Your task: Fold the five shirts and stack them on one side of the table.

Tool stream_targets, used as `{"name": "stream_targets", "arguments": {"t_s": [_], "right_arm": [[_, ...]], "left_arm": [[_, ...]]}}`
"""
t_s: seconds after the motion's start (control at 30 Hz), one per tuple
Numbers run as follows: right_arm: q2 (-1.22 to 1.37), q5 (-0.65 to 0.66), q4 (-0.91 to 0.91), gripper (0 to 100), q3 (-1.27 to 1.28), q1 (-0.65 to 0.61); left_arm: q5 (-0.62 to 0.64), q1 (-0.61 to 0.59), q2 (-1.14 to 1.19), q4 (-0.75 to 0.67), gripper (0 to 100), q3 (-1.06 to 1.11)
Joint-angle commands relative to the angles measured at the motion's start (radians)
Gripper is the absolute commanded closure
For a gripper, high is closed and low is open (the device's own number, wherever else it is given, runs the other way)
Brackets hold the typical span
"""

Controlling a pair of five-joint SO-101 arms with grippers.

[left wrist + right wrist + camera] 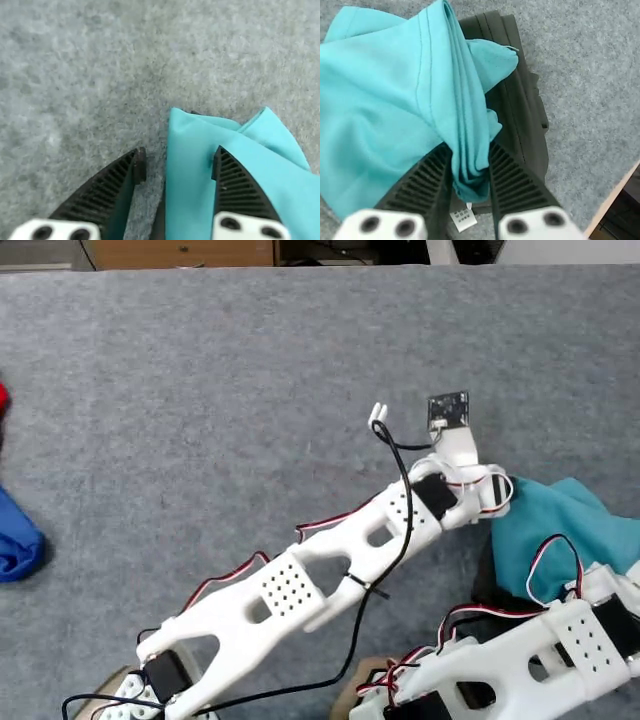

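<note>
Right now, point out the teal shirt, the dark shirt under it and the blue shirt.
teal shirt (pixel 380 110): right wrist view, its flat panel.
dark shirt (pixel 525 115): right wrist view, its bare folded side.
blue shirt (pixel 15 540): high view, bunched cloth at the picture's left edge.

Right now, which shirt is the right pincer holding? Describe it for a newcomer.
On the grey carpeted table, look at the right edge of the high view. The crumpled teal cloth shirt lies there on a folded black garment, a fold pinched in the right pincer. It is the only teal piece; the bunched blue cloth sits far left.
</note>
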Motion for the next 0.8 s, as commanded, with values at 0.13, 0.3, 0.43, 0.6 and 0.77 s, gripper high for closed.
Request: {"name": "stream_targets", "arguments": {"t_s": [0.13,0.3,0.43,0.6,0.77], "right_arm": [[-0.03,0.009,-0.002,99.4,0.001,0.016],[-0.03,0.011,-0.002,99.4,0.001,0.018],[-0.03,0.011,-0.002,99.4,0.001,0.015],[-0.03,0.011,-0.003,99.4,-0.007,0.01],[-0.031,0.005,-0.003,99.4,-0.015,-0.056]], "left_arm": [[0.014,0.034,0.016,-0.175,90,0.012],[0.012,0.034,0.021,-0.198,94,0.015],[0.012,0.025,0.021,-0.198,98,0.015],[0.012,0.002,0.012,-0.189,98,0.003],[0.014,-0.023,-0.038,-0.077,98,-0.121]]}}
